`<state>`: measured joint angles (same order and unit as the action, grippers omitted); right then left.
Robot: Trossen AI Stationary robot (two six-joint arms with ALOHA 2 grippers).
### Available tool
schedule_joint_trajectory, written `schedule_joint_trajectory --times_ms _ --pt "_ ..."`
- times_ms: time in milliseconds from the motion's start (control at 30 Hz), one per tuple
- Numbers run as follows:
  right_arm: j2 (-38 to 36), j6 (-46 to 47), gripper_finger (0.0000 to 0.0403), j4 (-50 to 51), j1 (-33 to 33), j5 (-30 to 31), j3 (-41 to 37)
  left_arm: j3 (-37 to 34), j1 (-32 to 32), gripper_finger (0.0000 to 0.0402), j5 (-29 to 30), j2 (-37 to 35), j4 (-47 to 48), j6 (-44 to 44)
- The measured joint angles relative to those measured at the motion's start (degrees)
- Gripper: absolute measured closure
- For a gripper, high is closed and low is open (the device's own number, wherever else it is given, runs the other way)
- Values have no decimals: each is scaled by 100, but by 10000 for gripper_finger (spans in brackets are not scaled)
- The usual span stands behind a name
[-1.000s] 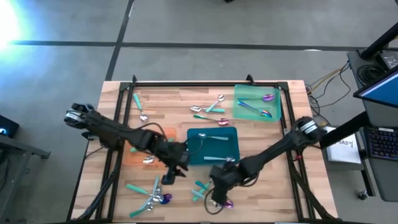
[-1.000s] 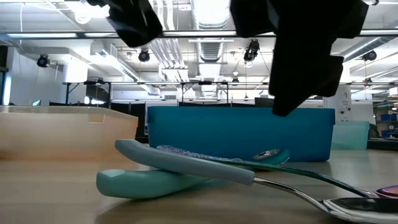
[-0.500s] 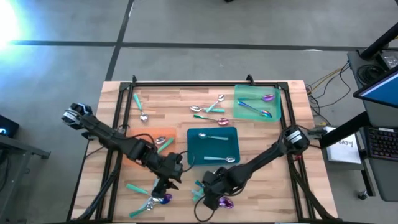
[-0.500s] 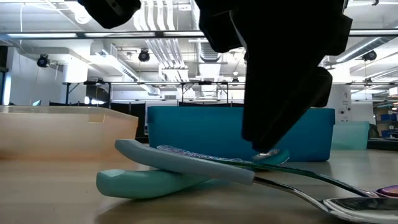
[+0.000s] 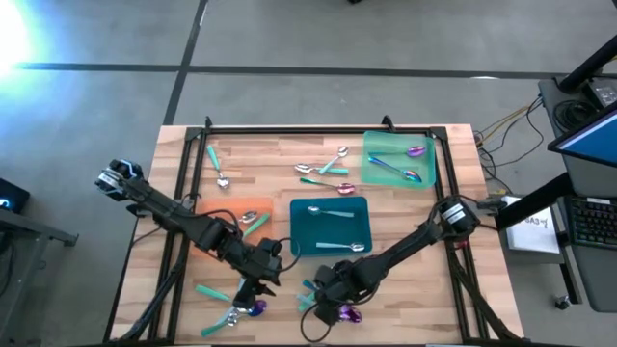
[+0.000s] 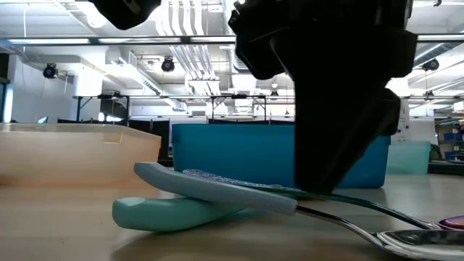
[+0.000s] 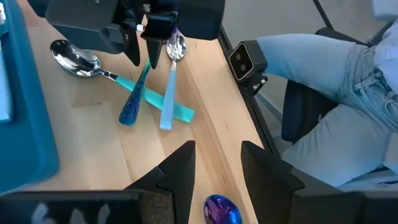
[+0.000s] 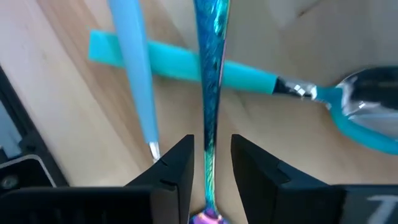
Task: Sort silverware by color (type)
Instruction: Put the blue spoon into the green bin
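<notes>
1. Low in the high view, near the table's point(image 5: 453, 289) front edge, the right gripper point(image 5: 321, 297) straddles an iridescent handle point(image 8: 208, 74) — fingers point(image 8: 174, 174) parted, not closed on it.
2. Left gripper point(image 5: 253, 289) hovers open just beside a purple spoon point(image 7: 222, 210).
3. Crossed teal silverware point(image 7: 155, 99) lies close to the edge rail — tight room.

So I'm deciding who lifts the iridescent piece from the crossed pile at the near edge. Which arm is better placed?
The right. Its gripper is open, straddling the iridescent handle. The left gripper is open beside another purple spoon.
</notes>
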<state>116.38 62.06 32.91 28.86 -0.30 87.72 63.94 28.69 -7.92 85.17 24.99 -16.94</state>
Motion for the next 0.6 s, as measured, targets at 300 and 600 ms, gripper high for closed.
schedule_joint_trajectory --times_ms 300,600 --pt "0 -4 322 289 0 -142 -4 0 4 288 0 -1 -1 141" --pt "0 -120 323 450 -2 -133 -41 0 4 288 0 -1 -1 143"
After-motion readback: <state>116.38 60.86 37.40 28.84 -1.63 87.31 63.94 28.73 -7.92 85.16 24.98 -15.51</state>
